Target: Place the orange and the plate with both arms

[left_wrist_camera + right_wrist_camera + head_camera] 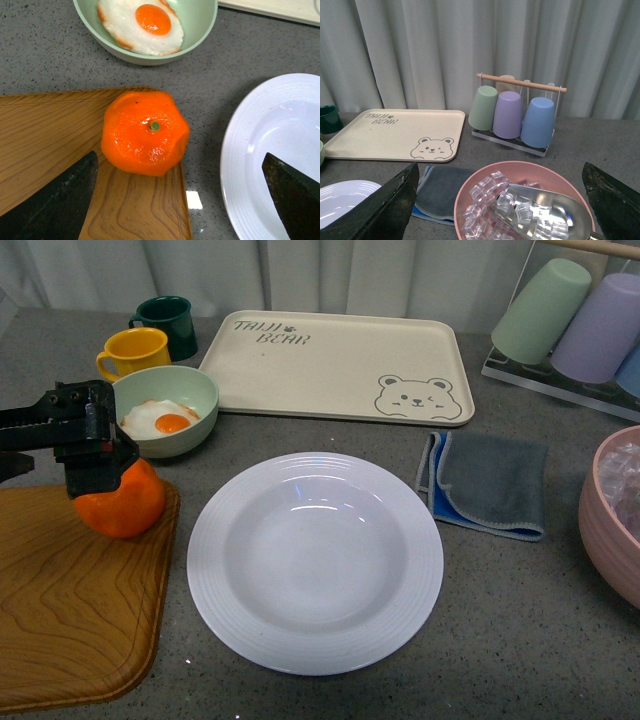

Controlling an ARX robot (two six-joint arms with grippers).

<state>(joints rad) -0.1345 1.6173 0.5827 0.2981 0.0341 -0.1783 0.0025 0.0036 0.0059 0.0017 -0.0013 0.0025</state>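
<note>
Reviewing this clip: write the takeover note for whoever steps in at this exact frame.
Left gripper: open, straddling the bright orange mandarin, not clamped on it.
Right gripper: open, empty, above a pink bowl of ice cubes.
The mandarin sits on the corner of the wooden board. The large round white plate lies empty on the grey table.
Done: left approach only.
Left: grasp mandarin, take plate with right arm, place both.

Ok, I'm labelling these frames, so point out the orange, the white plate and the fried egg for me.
orange point(142, 135), left wrist view, skin beside its green stem spot.
white plate point(212, 550), front view, left part of the ridged rim.
fried egg point(172, 423), front view, middle of the yolk.
</note>
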